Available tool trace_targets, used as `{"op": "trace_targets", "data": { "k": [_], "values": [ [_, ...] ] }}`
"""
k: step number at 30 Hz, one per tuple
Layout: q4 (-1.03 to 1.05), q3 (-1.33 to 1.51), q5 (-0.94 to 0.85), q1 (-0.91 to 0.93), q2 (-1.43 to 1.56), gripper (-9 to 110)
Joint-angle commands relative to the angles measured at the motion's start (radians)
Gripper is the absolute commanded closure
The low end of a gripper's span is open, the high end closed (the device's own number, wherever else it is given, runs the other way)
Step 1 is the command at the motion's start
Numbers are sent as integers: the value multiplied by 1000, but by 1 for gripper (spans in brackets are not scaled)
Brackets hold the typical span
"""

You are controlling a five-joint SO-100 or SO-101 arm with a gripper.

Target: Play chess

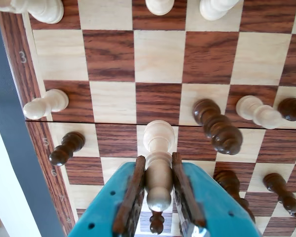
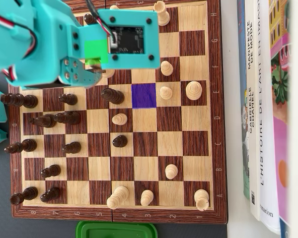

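- A wooden chessboard (image 2: 216, 124) covers most of the tabletop, with books (image 2: 263, 109) stacked along its right edge in the overhead view and a green lid (image 2: 116, 230) below it.
- The gripper (image 1: 158, 197) is pinching a pale chess piece (image 1: 158, 148), its brown-lined jaws pressed against the piece's waist from both sides in the wrist view.
- That held piece stands upright along the gripper's own line, head towards the camera and base towards the board; whether the base touches the square I cannot tell.
- In the overhead view the teal arm (image 2: 64, 44) hides the held piece, which sits under the camera housing near the board's upper middle.
- A purple-tinted square (image 2: 143, 95) lies just below and right of the housing in the overhead view; I judge it the likely start and the green-tinted square the target, so the move would be a short shift up and away from it.
- A dark piece (image 2: 111, 95) stands left of the purple square and a pale pawn (image 2: 165, 92) right of it.
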Motion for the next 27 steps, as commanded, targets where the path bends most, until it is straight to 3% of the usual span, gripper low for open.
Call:
{"op": "trace_targets", "data": {
  "k": [1,27],
  "values": [
    [-9,14,15,-25,64,94],
    [-172,235,129,-224,118,94]
  ]
}}
